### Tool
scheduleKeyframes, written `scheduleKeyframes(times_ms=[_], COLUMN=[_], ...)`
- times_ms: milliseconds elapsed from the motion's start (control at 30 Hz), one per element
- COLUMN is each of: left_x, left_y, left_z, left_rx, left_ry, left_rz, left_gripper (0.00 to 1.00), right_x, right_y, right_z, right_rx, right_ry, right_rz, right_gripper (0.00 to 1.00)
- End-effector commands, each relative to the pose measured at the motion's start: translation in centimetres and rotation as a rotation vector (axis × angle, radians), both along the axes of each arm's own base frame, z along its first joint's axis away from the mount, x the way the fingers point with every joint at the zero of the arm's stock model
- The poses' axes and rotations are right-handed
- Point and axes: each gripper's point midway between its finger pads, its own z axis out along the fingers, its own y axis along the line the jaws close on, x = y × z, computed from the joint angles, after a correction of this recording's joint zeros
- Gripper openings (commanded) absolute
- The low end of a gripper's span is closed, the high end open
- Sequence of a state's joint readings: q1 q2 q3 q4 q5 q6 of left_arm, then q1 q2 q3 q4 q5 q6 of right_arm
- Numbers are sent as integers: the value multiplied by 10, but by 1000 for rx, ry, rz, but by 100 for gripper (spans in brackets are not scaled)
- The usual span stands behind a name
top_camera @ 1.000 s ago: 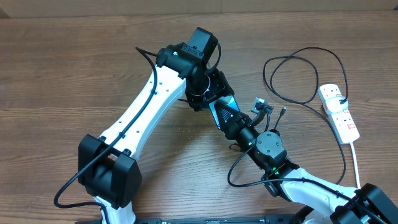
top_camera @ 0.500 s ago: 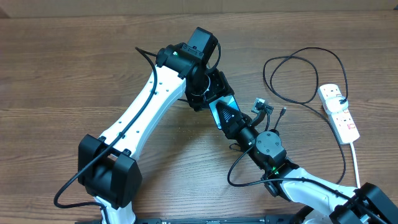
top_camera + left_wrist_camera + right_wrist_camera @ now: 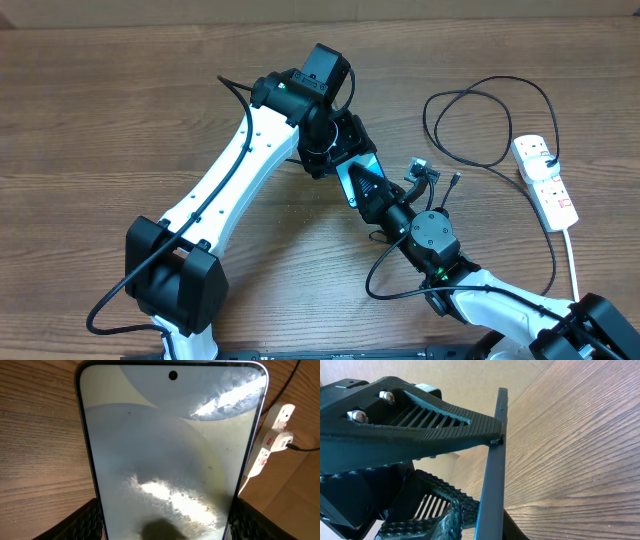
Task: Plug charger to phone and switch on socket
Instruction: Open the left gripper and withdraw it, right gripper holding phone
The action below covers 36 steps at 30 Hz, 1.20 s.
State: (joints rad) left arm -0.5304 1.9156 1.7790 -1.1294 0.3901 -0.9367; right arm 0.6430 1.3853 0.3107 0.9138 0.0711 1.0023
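Over the last second nothing in the overhead view has visibly shifted: both arms, the phone [image 3: 170,450], the charger cable [image 3: 428,115] and the white power strip [image 3: 545,180] sit where they did.

The phone is well to the left of the power strip, clamped across its width between the textured pads of the left gripper [image 3: 164,522]. Its pale screen fades from blue-grey to cream in broad curved shapes with patches of glare. It has a punch-hole camera [image 3: 173,375] at the top centre and dark edges.

The right gripper [image 3: 477,472] meets the phone edge-on. Its fingers show a gap and the upper tip touches the phone's edge, but whether they grip it cannot be told.

The charger cable loops just left of the strip, and its connector [image 3: 455,179] lies between strip and phone.
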Motion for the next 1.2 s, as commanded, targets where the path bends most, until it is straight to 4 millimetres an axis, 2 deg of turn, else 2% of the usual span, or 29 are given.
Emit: scheduleKeyframes(times_ms=[0, 500, 733, 833, 1167], left_x=[-5, -6, -6, -6, -5], left_y=[-6, -6, -6, -6, -6], left_z=[5, 4, 4, 4, 4], left_rx=[-26, -23, -23, -23, -24], left_ry=[9, 10, 10, 10, 10], left_rz=[-11, -15, -15, -15, -14], left_gripper=[45, 45, 49, 52, 72], right_x=[3, 3, 3, 3, 3], right_y=[6, 6, 6, 6, 6], right_z=[16, 16, 16, 16, 16], right_rx=[25, 26, 26, 26, 26], right_ry=[-37, -38, -38, -38, -38], right_rz=[11, 11, 11, 11, 11], right_gripper=[18, 11, 8, 8, 4])
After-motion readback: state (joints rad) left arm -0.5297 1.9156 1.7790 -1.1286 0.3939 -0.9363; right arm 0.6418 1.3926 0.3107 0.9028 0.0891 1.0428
